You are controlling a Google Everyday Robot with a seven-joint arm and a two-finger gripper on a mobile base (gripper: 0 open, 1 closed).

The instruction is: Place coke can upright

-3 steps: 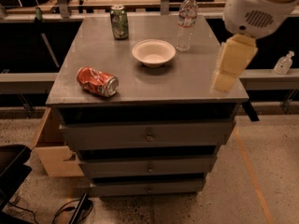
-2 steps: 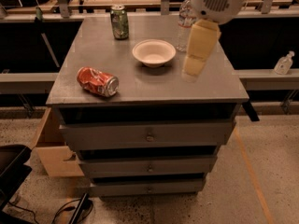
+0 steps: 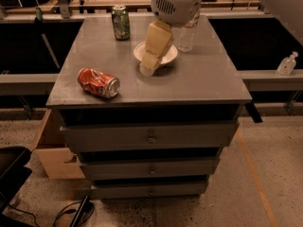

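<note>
Single camera, set high in front of the grey cabinet [image 3: 208,79], tilted down at its top and drawer fronts [image 3: 151,138]. Mid range: the whole top is in frame, with floor [image 3: 265,174] below. The arm enters from top centre. The gripper [image 3: 147,70] is at the bowl's [image 3: 171,53] front-left edge, right of the coke can [image 3: 98,82].

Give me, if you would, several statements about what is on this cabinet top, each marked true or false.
1. The coke can lies on its side near the front left of the cabinet top. True.
2. The green can is tipped over. False: it stands upright at the back.
3. The pincer is by the front rim of the white bowl, apart from the coke can. True.
4. The water bottle lies inside the bowl. False: it stands upright just behind and to the right of the bowl.
</note>
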